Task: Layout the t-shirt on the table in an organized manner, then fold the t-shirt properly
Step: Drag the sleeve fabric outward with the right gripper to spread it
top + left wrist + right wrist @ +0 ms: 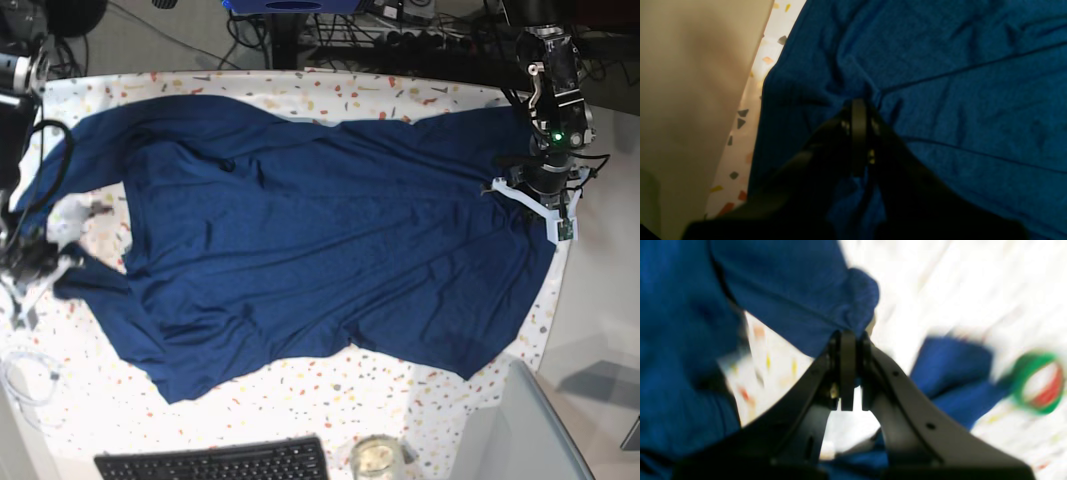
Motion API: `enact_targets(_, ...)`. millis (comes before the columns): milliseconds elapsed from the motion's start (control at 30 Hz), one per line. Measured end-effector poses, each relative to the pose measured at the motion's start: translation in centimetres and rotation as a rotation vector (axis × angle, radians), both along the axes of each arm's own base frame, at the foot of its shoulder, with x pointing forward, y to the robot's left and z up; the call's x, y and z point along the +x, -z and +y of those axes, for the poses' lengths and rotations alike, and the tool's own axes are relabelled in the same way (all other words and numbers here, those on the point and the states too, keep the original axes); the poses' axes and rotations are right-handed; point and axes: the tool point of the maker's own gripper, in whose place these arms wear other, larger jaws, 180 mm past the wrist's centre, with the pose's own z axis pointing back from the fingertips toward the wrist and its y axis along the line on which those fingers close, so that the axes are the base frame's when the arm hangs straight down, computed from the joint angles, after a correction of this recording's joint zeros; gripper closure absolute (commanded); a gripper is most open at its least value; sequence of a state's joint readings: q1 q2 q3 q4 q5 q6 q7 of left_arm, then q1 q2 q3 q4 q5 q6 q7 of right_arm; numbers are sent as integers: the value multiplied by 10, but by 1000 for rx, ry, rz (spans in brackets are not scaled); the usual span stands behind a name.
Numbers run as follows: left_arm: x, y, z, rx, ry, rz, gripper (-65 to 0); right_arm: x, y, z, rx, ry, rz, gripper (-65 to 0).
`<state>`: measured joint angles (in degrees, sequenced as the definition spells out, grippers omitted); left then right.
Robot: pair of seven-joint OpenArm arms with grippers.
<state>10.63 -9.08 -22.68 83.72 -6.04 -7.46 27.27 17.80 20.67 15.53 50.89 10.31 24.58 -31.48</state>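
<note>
- T-shirt (300,250) cloth is pinched in both pincers: left pincer (858,110) clamps a gathered fold, right pincer (848,340) grips a bunched edge.
- Beyond them it lies spread but wrinkled across the desk (330,385).
- Smoothing remains; folding not yet begun.

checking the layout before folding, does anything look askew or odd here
The t-shirt lies spread but crooked on the table: wrinkled, its near hem slanting, the right-tool side bunched. Both tools pinch cloth, the left tool at one edge, the right tool on a lifted fold. A green tape roll sits beside the fabric.
</note>
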Motion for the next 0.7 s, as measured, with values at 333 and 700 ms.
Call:
enact_targets(333,0,-1,0,0,1,-1,0,125,-146,-7,-119,-94,-293,-3)
enact_targets(700,-7,-7,-11,-6,9,-14,0,110,-140,-25,-167,58,-224,-503)
